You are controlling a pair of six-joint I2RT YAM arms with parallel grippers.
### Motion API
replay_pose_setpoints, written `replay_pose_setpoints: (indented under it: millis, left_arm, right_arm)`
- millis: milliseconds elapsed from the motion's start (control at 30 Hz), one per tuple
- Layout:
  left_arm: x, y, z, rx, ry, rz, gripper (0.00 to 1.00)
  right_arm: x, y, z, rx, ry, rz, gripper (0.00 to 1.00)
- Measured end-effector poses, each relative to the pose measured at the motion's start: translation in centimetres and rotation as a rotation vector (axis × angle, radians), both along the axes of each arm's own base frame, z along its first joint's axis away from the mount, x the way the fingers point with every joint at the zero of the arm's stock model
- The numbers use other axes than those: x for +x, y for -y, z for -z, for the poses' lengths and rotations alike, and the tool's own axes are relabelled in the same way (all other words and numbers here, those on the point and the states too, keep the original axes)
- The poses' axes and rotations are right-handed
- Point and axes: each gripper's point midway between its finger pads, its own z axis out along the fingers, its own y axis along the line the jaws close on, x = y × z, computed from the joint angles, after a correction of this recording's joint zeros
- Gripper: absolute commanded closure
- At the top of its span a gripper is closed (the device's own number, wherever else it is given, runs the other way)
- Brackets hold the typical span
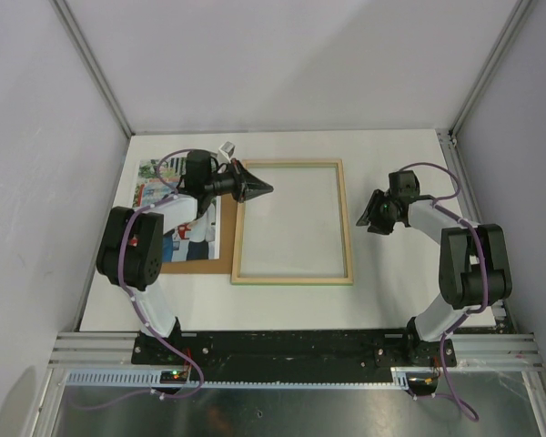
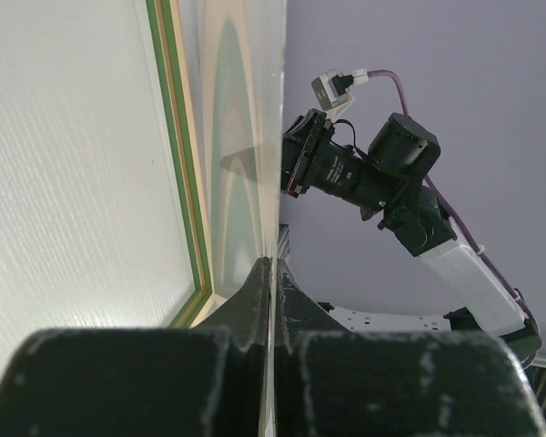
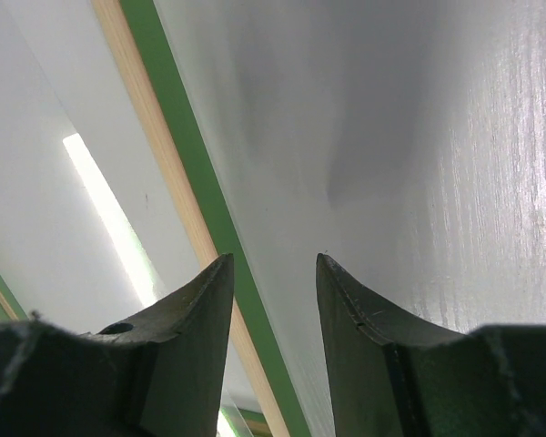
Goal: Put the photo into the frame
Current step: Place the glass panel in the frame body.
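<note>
The left hand [image 1: 265, 188] is pinched closed, the right hand [image 1: 368, 219] parted.

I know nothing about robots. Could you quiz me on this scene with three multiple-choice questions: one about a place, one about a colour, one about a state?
1. Where does the photo lie?
A) on the brown board, left of the frame
B) inside the frame
C) right of the frame

2. What colour is the frame's upward face?
A) black
B) pale wood
C) red

3. How is the right end effector?
A) clamped on the photo
B) clamped on the frame
C) open, holding nothing

Answers:
1 A: the top view shows it on the board beside the frame.
2 B: the rails look pale wood from above.
3 C: its fingers stand apart with nothing between them.
</note>
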Motion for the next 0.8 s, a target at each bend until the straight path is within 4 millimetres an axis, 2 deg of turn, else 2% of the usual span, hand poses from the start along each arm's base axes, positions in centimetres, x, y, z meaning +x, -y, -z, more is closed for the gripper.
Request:
replay_pose_setpoints:
  millis: [467, 800]
  left_arm:
    - [0.4, 0.1, -0.3, -0.009, 0.023, -0.008, 1.0]
    - [0.7, 0.2, 0.8, -0.007, 0.004, -0.008, 1.0]
  right_arm:
    - [0.1, -0.2, 0.6, 0.006, -0.009, -0.006, 0.55]
    - [0.0, -0.2, 1.0, 0.005, -0.02, -0.007, 0.54]
